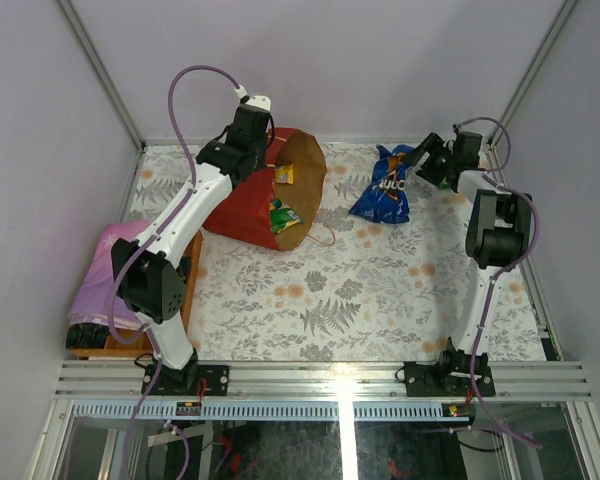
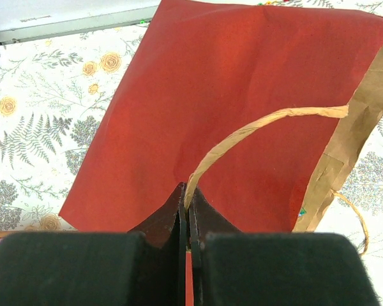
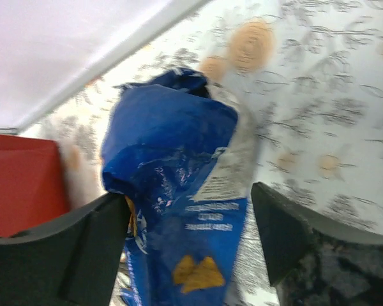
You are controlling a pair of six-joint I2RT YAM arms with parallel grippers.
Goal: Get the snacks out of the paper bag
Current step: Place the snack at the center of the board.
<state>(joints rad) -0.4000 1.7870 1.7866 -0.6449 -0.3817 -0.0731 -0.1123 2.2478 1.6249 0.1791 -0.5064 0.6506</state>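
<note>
The red paper bag (image 1: 245,208) lies on its side at the back left, its brown mouth facing right. A green-yellow packet (image 1: 283,215) and a yellow one (image 1: 283,175) show inside the mouth. My left gripper (image 1: 263,143) hangs over the bag's top edge. In the left wrist view this gripper (image 2: 189,191) is shut on the string handle (image 2: 255,127), above the red bag wall (image 2: 223,95). The blue chip bag (image 1: 385,185) lies on the table to the right of the paper bag. My right gripper (image 3: 188,204) stands open astride the chip bag (image 3: 179,159).
A wooden tray (image 1: 191,290) with a folded purple cloth (image 1: 105,275) sits at the left edge. Metal frame rails and grey walls close in the floral table cover (image 1: 360,300). The paper bag's second handle (image 1: 325,238) trails on the table.
</note>
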